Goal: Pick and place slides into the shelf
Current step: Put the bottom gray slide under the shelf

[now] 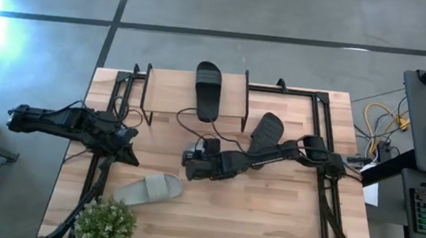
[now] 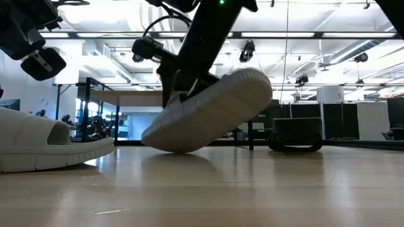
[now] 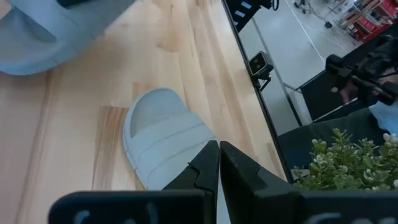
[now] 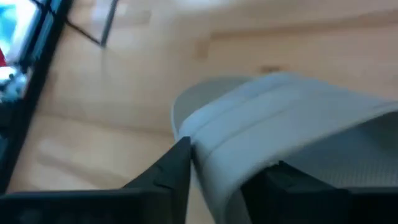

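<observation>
**Carrying a grey slide toward the shelf**

Standing at upper centre of the high view, the shelf (image 1: 170, 91) carries one black slide (image 1: 208, 89), with another black one (image 1: 266, 130) at centre right. The right gripper (image 1: 192, 162), mid-frame, clamps a grey slide (image 2: 211, 110) by its strap, tilted; the shelf lies just up-frame. The left gripper (image 1: 129, 143), fingers together and empty, hangs above the second grey slide (image 1: 150, 190).

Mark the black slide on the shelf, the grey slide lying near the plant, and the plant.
black slide (image 1: 208, 91), high view, middle of its strap.
grey slide (image 1: 150, 189), high view, on its strap.
plant (image 1: 105, 224), high view, centre of the foliage.
</observation>
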